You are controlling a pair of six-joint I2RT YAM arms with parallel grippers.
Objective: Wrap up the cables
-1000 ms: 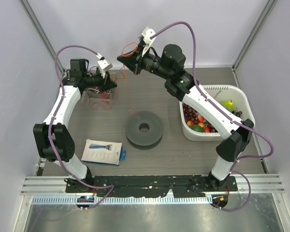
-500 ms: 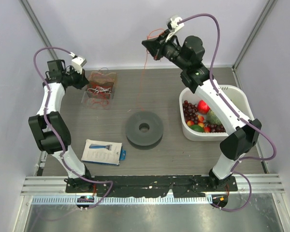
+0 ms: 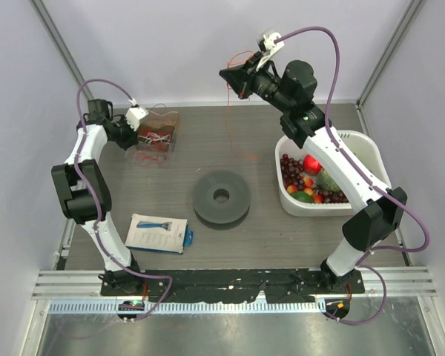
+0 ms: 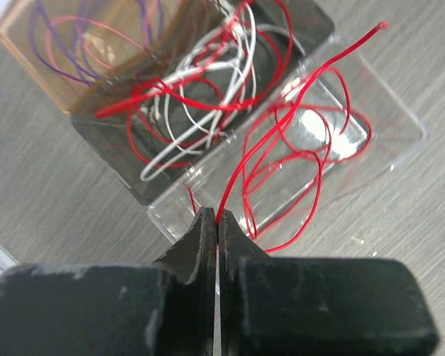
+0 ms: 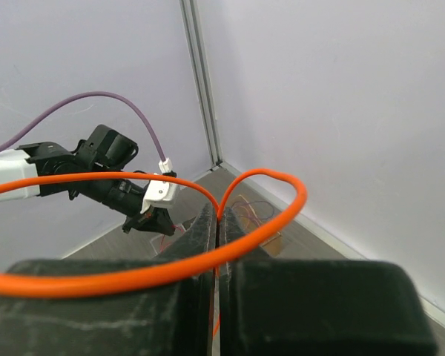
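Left wrist view: my left fingers (image 4: 216,222) pinch one red strand (image 4: 280,122) above the cables (image 4: 208,96) in their clear box (image 4: 386,156). My right fingers (image 5: 216,222) clamp an orange loop (image 5: 96,282) high, probably drawing it clear for wrapping.

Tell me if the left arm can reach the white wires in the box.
Probably yes: the left gripper hovers right beside the open box and nothing covers the white wires, but it is shut on a red wire.

We see the cables (image 3: 157,138), thin red and white threads tangled at ten o'clock; one orange strand (image 5: 265,173) loops high at twelve.
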